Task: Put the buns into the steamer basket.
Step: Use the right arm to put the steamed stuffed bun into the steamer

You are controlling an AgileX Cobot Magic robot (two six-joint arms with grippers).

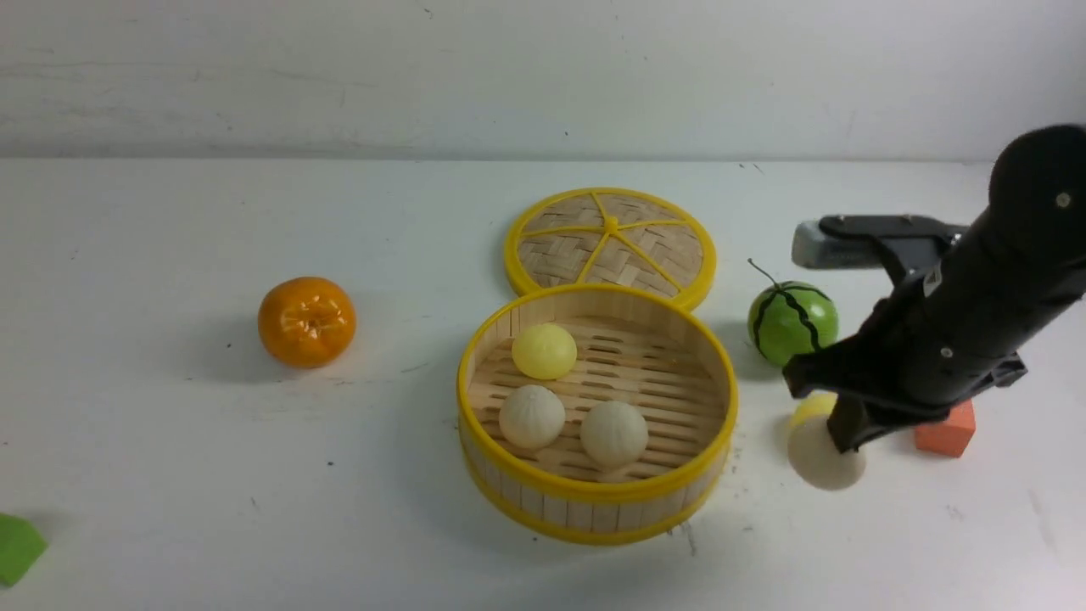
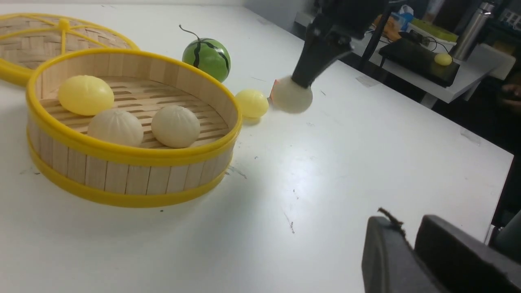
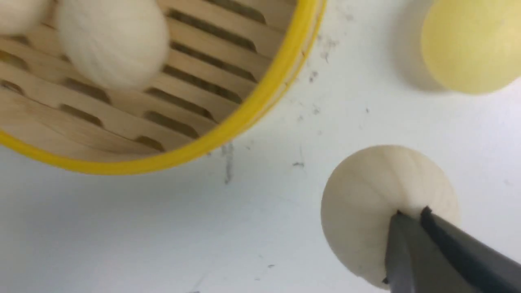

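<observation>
The steamer basket stands mid-table holding three buns: a pale yellow one and two beige pleated ones. To its right, my right gripper is shut on the top of another beige bun. The right wrist view shows its thin fingertips pinching that bun. The bun hangs clear of the table. A pale yellow bun lies just behind it. My left gripper is out of the front view and hovers near the basket, a narrow gap between its empty fingers.
A flat woven lid lies behind the basket. A green watermelon ball and an orange-red block sit close to my right arm. A glossy orange is at the left, a green block at the near-left edge.
</observation>
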